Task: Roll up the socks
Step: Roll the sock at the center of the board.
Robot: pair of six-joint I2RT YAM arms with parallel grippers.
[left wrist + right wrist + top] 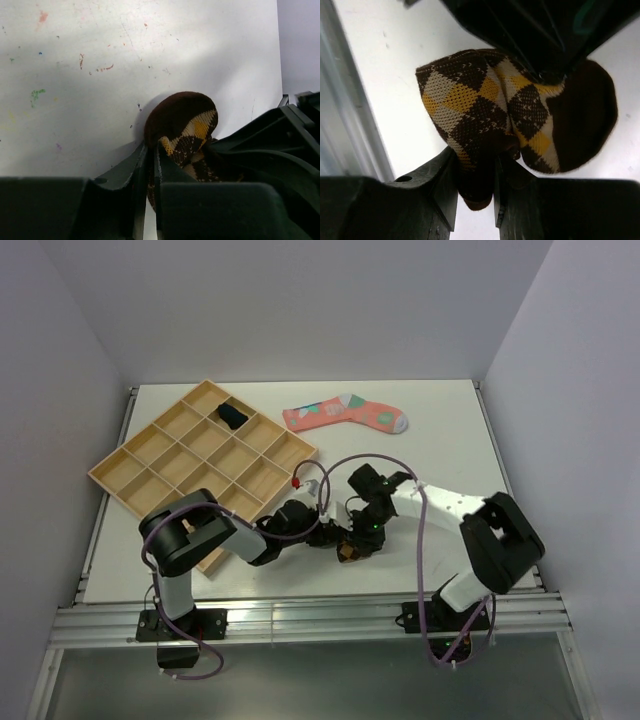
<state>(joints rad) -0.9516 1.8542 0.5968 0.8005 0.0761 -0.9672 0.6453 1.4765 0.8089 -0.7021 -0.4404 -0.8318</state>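
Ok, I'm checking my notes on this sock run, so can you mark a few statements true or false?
1. The pink sock lies inside the wooden tray. False: it lies on the table, beside the tray.
2. The navy sock sits in a tray compartment. True.
3. The left hand and right hand both pinch the diamond sock. True.
4. The diamond sock is spread flat. False: it is folded over on itself.
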